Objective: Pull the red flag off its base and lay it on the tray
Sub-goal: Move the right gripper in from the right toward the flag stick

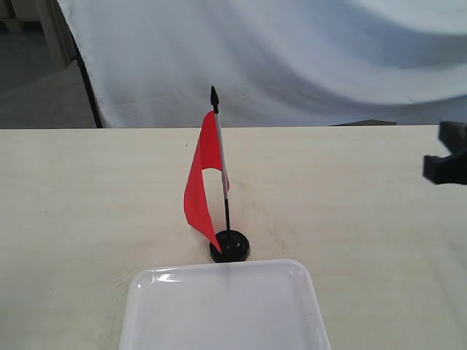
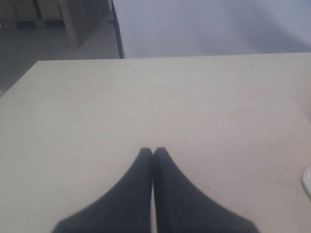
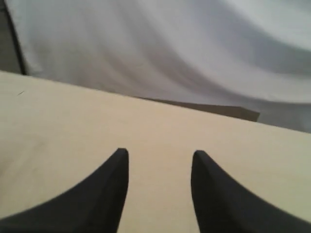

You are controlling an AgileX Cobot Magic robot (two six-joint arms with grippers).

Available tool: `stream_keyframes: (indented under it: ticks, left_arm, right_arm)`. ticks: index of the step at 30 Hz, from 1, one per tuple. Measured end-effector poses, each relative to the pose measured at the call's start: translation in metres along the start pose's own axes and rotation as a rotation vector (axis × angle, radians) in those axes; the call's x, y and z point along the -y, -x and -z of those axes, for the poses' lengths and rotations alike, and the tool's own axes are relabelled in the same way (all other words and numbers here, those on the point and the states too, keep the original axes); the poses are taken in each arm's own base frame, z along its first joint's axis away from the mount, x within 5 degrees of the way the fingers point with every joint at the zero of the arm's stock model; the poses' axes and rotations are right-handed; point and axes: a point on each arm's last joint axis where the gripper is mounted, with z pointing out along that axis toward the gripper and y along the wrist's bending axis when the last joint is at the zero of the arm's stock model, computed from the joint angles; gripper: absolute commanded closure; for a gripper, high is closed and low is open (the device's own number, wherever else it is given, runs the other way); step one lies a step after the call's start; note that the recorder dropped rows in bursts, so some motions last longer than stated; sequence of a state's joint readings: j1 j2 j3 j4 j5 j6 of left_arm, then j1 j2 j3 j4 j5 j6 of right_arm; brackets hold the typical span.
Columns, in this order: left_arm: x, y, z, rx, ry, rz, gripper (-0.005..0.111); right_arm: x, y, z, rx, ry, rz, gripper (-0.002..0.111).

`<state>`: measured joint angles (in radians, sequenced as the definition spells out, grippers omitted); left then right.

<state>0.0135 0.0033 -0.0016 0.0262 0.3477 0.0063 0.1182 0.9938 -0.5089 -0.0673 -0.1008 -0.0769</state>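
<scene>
The red flag point(image 1: 202, 182) stands upright on its thin black stick in the small round black base point(image 1: 230, 246), near the middle of the table. Just in front of the base lies the glossy white tray point(image 1: 222, 310), cut off by the lower edge of the exterior view. My right gripper point(image 1: 445, 154) shows at the far right edge of the exterior view, well away from the flag; in its wrist view it point(image 3: 159, 154) is open with only bare table between the fingers. My left gripper point(image 2: 153, 151) is shut on nothing above bare table, and does not show in the exterior view.
The pale wooden table point(image 1: 87, 204) ends at a far edge, with a white cloth backdrop point(image 1: 292, 58) hanging behind it. A white rim point(image 2: 307, 180) peeks in at the edge of the left wrist view.
</scene>
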Motion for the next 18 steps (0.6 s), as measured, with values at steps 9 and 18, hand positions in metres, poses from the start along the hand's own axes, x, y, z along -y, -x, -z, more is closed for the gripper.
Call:
stream_keyframes:
  ticks: [9, 18]
  left_arm:
    - [0.0, 0.0, 0.0, 0.0, 0.0, 0.0, 0.107]
    - [0.0, 0.0, 0.0, 0.0, 0.0, 0.0, 0.107]
  right_arm:
    - [-0.072, -0.025, -0.029, -0.139, 0.299, 0.12, 0.064]
    - [-0.128, -0.039, -0.038, -0.085, 0.488, 0.185, 0.064]
